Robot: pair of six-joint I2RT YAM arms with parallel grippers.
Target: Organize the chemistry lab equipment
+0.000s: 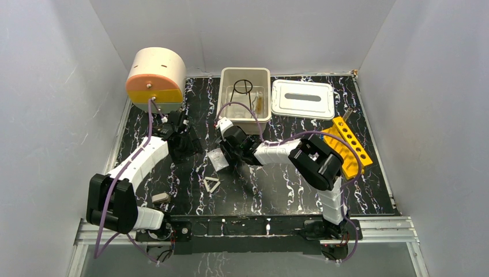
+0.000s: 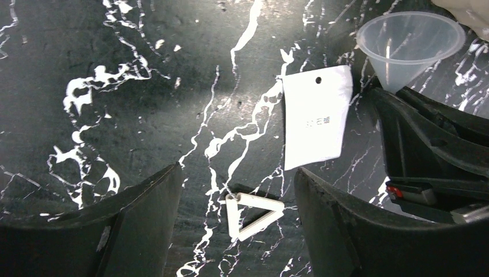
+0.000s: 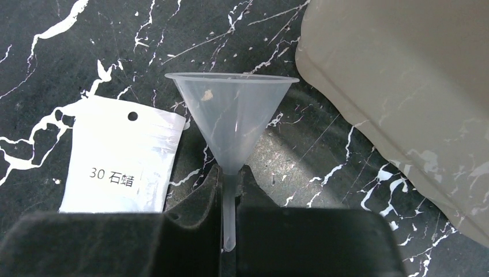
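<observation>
Spreading across the whole scene, the black, white-veined bench (image 1: 277, 190) carries everything. At its far left corner stands the drum (image 1: 155, 78), beige with an orange face, lying on its side. An open beige bin (image 1: 246, 70) sits at the far edge in the middle, and inside it lies a wire ring (image 1: 243, 86) on thin legs; the other bits in there are too small to name. Its white lid (image 1: 303, 99) lies flat just to the right, apart from the bin. Near the right edge the yellow rack (image 1: 349, 147) lies at a slant, its row of holes facing up.

The left end effector (image 2: 236, 170) hangs over the middle-left of the bench with its fingers wide apart and nothing between them. The right end effector (image 3: 229, 176) reaches in from the right, close to the bin's near left corner, and is clamped on the stem of the funnel (image 3: 230, 115). The funnel's wide mouth points away from the wrist, beside the bin wall; I cannot tell whether it touches the bench.

A white packet (image 3: 121, 156) with a punched hole lies flat just beside the funnel. Nearer the arm bases the white triangle (image 2: 254, 214) lies flat, apart from the packet. A small grey piece (image 1: 160, 198) rests by the left arm's base, too small to identify
</observation>
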